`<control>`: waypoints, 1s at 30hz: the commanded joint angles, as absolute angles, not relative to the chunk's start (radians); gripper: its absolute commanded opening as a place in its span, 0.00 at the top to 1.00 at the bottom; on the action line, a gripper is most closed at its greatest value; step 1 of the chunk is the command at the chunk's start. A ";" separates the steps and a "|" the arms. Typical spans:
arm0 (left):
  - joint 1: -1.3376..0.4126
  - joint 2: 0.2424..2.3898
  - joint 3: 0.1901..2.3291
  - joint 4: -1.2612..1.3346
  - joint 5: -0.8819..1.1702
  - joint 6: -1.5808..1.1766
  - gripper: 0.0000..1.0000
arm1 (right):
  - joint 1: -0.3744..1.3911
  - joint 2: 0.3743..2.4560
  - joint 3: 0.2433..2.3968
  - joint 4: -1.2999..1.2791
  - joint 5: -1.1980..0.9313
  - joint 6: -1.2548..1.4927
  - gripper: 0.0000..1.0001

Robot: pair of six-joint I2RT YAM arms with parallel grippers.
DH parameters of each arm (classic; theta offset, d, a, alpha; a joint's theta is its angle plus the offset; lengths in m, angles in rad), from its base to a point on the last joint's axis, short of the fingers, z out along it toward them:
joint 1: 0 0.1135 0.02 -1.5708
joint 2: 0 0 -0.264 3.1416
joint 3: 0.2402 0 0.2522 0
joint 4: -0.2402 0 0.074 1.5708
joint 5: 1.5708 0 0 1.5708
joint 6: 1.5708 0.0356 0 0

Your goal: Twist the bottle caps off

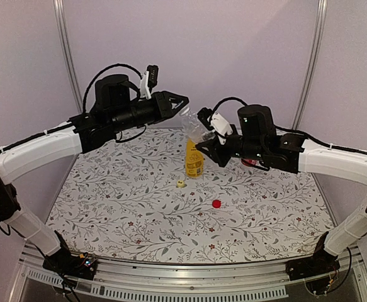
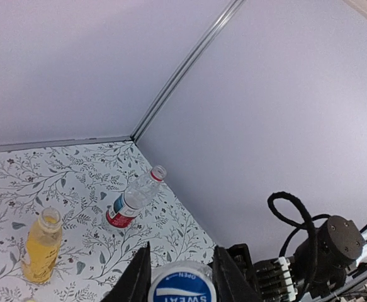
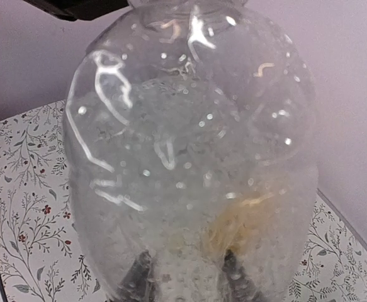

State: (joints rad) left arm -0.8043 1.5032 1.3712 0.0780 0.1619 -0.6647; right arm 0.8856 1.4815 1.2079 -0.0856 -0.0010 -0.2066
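Raised bottle [image 1: 192,123] hangs over the table's [image 1: 120,207] back middle, with the left gripper [image 1: 183,101] on its cap [image 2: 182,286] up top and the right gripper [image 1: 203,146] at its lower end. Filled bottle [image 1: 194,160] stands just beneath. One loose cap [image 1: 180,184] sits just front-left of it, another cap [image 1: 216,203] further front-right. Labelled bottle [image 2: 131,201] is off right, mostly behind the right arm.

Floral table [image 1: 107,211]: orange bottle [image 1: 194,160], red cap [image 1: 216,203]
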 commanded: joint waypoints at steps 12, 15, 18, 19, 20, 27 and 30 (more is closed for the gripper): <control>-0.824 1.565 1.420 0.030 0.184 -0.779 0.56 | 0.899 1.460 1.145 0.039 0.192 -0.267 0.74; -0.818 1.557 1.418 0.030 0.199 -0.754 0.49 | 0.899 1.448 1.137 0.047 0.140 -0.258 0.74; -0.811 1.534 1.402 0.049 0.212 -0.734 0.40 | 0.899 1.444 1.134 0.042 0.103 -0.251 0.74; -0.809 1.523 1.394 0.053 0.209 -0.722 0.36 | 0.900 1.444 1.133 0.038 0.090 -0.250 0.74; -0.806 1.510 1.385 0.057 0.207 -0.706 0.31 | 0.899 1.444 1.131 0.035 0.078 -0.245 0.74; -0.777 1.404 1.267 0.192 0.281 -0.579 0.14 | 0.894 1.417 1.119 0.019 -0.053 -0.213 0.74; -0.754 1.365 1.220 0.251 0.368 -0.514 0.11 | 0.882 1.395 1.111 0.017 -0.165 -0.193 0.74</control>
State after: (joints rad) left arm -0.7879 1.4220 1.2716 0.1261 0.2554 -0.6292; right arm 0.8967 1.4445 1.1229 0.0036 -0.0036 -0.2329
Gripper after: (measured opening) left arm 0.882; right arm 0.313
